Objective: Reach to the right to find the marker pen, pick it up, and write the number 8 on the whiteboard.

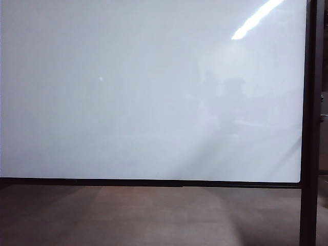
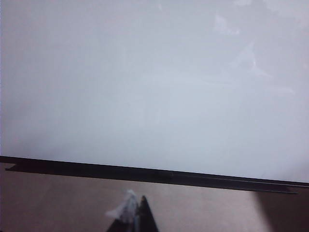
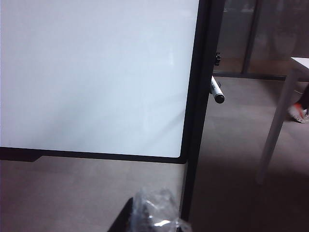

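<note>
The whiteboard [image 1: 154, 92] fills the exterior view, glossy, white and blank; the number 8 is not in view. Neither arm shows in that view. In the right wrist view the marker pen [image 3: 217, 91] sticks out from the far side of the board's dark upright post [image 3: 198, 121], its dark end towards me. My right gripper [image 3: 152, 215] sits low before the board's lower corner, well short of the pen, shut, with clear film wrapped round its fingers. My left gripper [image 2: 137, 215] hangs below the board's bottom rail [image 2: 154, 175], fingertips together, holding nothing.
A white table leg [image 3: 277, 125] stands on the floor beyond the post, with a red and white shoe [image 3: 298, 113] behind it. Brown floor [image 1: 154, 215] runs under the board. Glass doors [image 3: 251, 34] stand at the back.
</note>
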`<action>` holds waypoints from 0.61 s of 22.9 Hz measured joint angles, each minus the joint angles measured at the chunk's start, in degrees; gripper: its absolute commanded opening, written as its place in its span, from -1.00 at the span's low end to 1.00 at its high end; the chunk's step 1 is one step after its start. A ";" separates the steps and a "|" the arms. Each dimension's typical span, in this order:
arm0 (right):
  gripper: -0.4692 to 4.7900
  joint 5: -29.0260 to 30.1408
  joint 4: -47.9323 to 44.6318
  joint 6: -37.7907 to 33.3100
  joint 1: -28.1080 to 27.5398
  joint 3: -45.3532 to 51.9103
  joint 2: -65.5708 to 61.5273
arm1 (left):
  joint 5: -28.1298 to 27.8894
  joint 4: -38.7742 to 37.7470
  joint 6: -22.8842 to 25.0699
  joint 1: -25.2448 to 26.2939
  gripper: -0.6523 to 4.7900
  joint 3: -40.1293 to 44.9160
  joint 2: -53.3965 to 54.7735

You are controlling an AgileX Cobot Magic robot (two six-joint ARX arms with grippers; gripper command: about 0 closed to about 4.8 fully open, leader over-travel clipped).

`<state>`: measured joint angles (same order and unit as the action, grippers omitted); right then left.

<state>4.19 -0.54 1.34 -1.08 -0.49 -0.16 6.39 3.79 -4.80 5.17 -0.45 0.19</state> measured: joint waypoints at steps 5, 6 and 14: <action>-0.82 0.00 0.00 0.00 0.00 0.00 0.00 | 0.00 -0.02 0.02 0.00 -0.78 0.00 0.00; -0.82 0.00 0.00 0.00 0.00 0.00 0.00 | 0.00 -0.02 0.02 0.00 -0.78 0.00 0.00; -0.82 0.00 0.00 0.00 0.00 0.00 0.00 | -4.52 0.00 0.00 -12.94 -0.78 0.00 0.00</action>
<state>4.19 -0.54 1.34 -1.08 -0.49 -0.16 1.87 3.79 -4.80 -7.77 -0.45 0.19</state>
